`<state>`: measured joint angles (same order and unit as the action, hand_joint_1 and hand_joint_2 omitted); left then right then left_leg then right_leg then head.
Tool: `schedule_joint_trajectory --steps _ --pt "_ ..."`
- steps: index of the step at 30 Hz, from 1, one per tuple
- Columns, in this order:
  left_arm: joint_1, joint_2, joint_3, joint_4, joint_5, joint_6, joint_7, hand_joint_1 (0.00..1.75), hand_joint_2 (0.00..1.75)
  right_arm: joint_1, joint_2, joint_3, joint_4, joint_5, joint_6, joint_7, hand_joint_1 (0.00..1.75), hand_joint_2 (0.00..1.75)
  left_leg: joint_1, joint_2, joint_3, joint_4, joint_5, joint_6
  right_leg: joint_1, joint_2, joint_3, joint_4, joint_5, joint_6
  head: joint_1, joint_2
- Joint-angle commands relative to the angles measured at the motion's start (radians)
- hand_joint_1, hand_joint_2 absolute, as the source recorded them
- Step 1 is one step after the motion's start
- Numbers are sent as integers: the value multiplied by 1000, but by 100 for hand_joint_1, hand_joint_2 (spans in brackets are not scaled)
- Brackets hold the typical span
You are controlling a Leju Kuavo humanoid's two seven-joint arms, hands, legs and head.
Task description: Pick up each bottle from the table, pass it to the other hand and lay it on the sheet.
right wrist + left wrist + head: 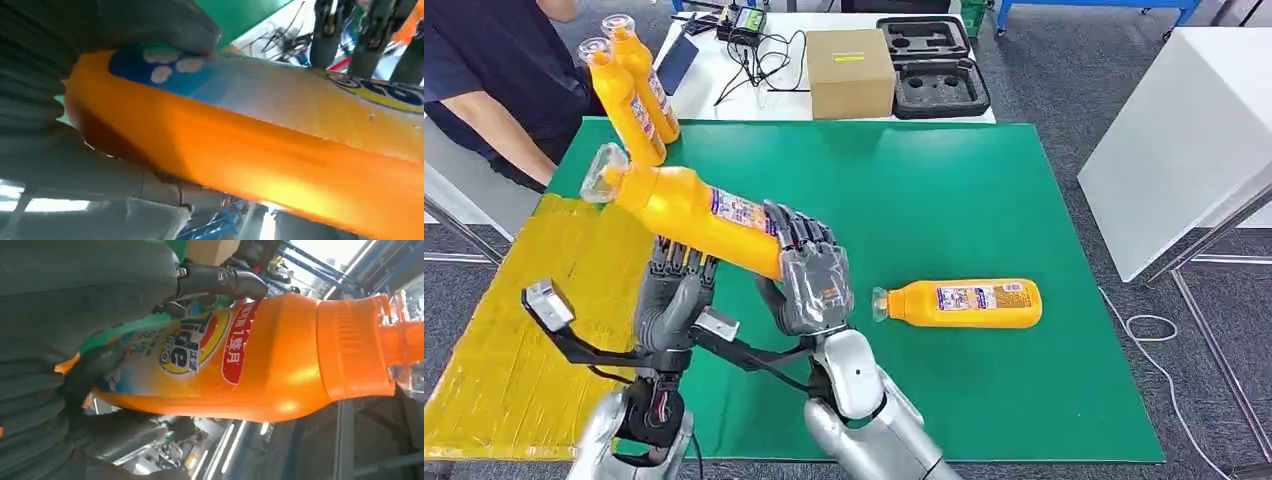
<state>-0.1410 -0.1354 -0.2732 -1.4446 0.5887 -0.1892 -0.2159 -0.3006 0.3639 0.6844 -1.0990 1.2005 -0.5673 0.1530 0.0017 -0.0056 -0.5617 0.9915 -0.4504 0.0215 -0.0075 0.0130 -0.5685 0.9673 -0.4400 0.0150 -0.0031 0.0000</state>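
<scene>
- A glossy orange plastic bottle point(699, 212) is being held in the air over the left part of a green table point(984, 190), between both robot hands.
- Its long axis is running from four o'clock up to ten o'clock, with the clear cap pointing toward ten o'clock and raised above the base.
- The right hand point(809, 278), silver-grey with dark fingers, is wrapping around the bottle's base end.
- The left hand point(674, 290) is sitting under the bottle's middle, fingers open and pointing up at it; the left wrist view is showing its fingers open around the labelled body.
- A second orange bottle point(964, 303) is lying flat on the table at three o'clock from the hands, cap pointing toward nine o'clock.
- A crinkled yellow sheet point(514, 330) is covering the table's left side.
- Two more orange bottles point(634, 95) are leaning at the far left corner, beside a person's arm point(509, 130).
- A cardboard box point(850, 72) is resting at twelve o'clock.
</scene>
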Motion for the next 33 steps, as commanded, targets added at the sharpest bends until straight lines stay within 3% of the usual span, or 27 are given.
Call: schedule_joint_trajectory --steps 1,9,18,24,33 --pt "-185 -29 -47 188 25 -16 14 0 175 -61 -15 252 304 -73 -41 55 175 175 1 -3 4 -2 0 -2 1 -5 6 -2 -1 -1 0 0" --pt "-176 -17 -22 156 25 -9 17 0 175 -71 -15 347 340 -137 -9 27 175 175 1 -2 1 -1 0 -1 1 -3 1 -1 -1 0 0 0" --pt "-261 -14 29 261 22 -10 6 0 175 -84 -15 486 346 -147 -24 25 175 175 1 -4 0 0 0 -1 1 -6 1 -1 -1 0 0 0" --pt "-326 -38 34 337 35 -18 6 0 175 -91 -15 501 371 -189 -36 29 175 175 1 -8 1 0 1 -1 2 -10 3 -1 -2 0 0 0" --pt "-326 -38 34 337 35 -18 6 0 175 -91 -15 501 371 -189 -36 29 175 175 1 -5 0 0 0 -1 2 -6 1 -1 -1 0 0 0"
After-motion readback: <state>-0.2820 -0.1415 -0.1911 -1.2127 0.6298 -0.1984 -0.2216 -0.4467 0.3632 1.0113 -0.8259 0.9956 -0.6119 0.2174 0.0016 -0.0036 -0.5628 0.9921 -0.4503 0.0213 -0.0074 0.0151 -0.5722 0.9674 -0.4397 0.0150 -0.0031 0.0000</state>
